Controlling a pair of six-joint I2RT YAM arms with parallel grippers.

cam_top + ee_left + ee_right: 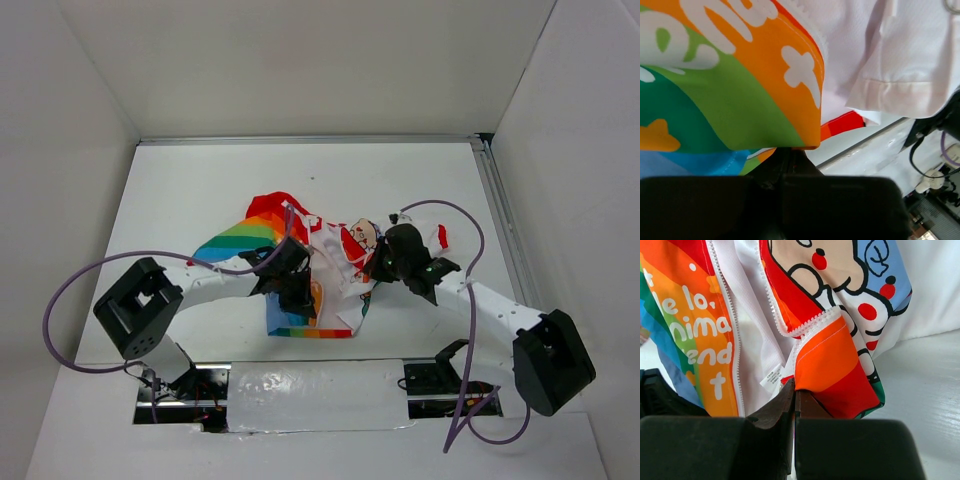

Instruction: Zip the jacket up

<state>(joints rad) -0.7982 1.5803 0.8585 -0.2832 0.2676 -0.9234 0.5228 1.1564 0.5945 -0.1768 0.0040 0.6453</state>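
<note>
Plainly, the jacket (330,245) is laid crumpled on the bench (200,190). Its rainbow hem is clamped at the tips of the left fingers (774,172), and its unzipped front edge is pinched between the closed right fingers (777,409).

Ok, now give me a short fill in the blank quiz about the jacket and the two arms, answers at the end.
1. The jacket lies on the table with its zipper ___.
2. The right fingers are ___ on the jacket's zipper edge.
3. The cartoon print shows in the ___ wrist view.
4. The arms' looping cables are ___.
Missing words: open; shut; right; purple.
</note>
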